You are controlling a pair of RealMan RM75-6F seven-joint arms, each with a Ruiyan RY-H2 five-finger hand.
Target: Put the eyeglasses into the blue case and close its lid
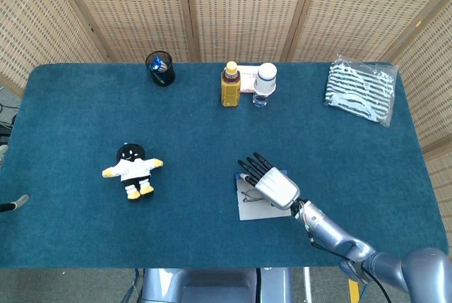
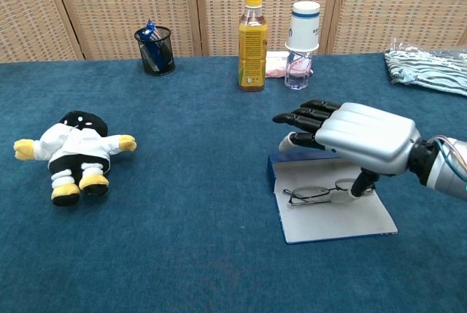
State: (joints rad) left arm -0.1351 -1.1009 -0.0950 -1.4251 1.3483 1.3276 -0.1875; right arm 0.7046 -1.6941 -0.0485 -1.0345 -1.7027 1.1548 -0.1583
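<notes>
The blue table (image 2: 182, 254) stretches under everything I can see. My right hand (image 2: 357, 138) hovers palm down over the blue case (image 2: 332, 214), fingers spread and gripping nothing, thumb reaching down to just beside the frame. The case lies open and flat, well right of the plush doll (image 2: 76, 152). The eyeglasses (image 2: 317, 193) lie on the case's pale open panel. My left hand is mostly out of sight.
</notes>
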